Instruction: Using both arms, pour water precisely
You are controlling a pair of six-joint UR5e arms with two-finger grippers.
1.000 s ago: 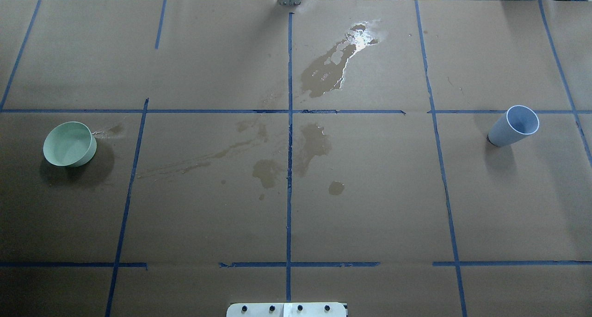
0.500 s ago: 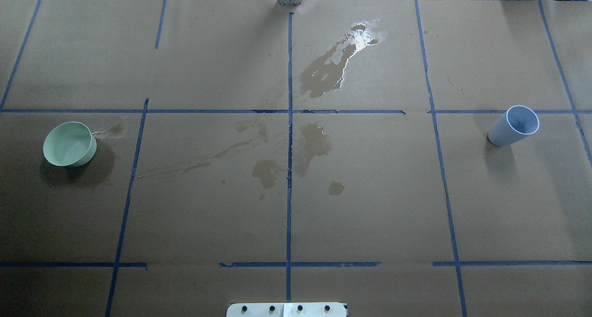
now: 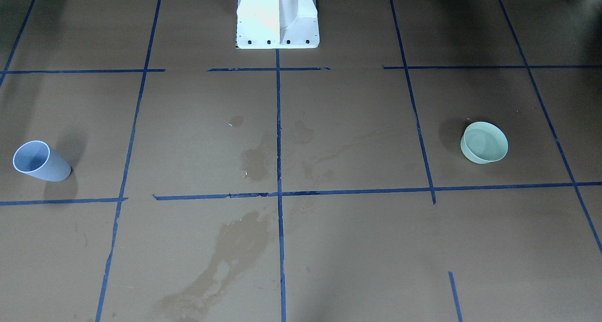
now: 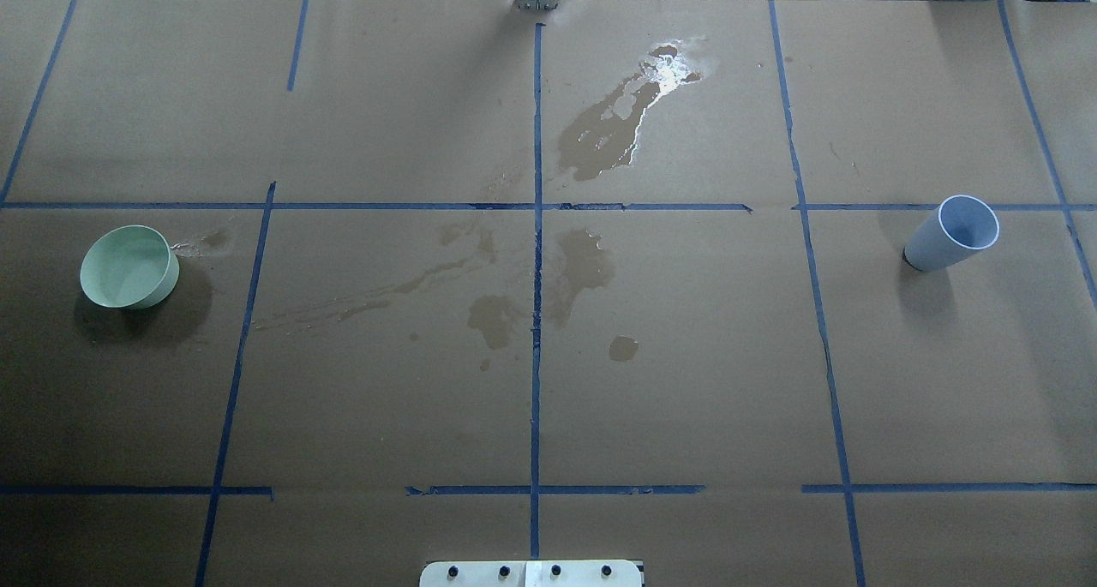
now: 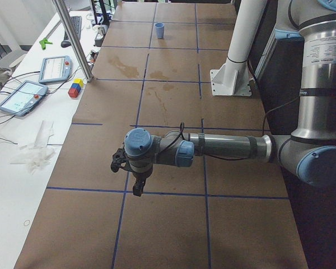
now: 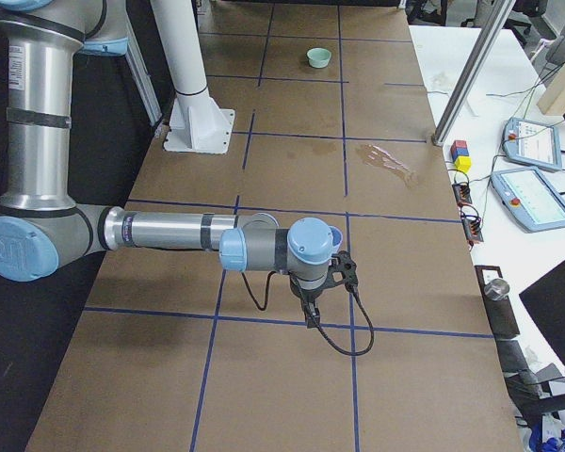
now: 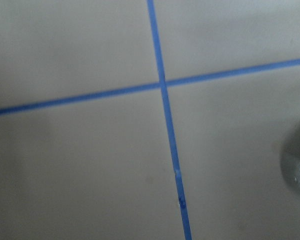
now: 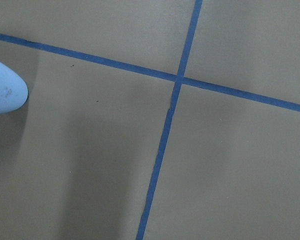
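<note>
Water [image 3: 484, 141], seen front-on: sits faintly rippled in bowl [image 3: 470, 153] on robot's left, well apart from cup [image 3: 49, 169] standing on robot's right, with stains [image 3: 254, 164] between; cannot tell cup's contents. Overhead: shows same layout, plus wet sheen on far stain. Left end: shows left gripper [image 5: 136, 188] hanging above paper near tape [image 5: 157, 193]; cannot tell whether fingers are apart or together. Right end: shows right gripper [image 6: 309, 311] likewise above paper, state equally unclear. Left wrist: catches tape cross, bowl's edge at right border. Right wrist: catches tape cross, cup's edge at left.
</note>
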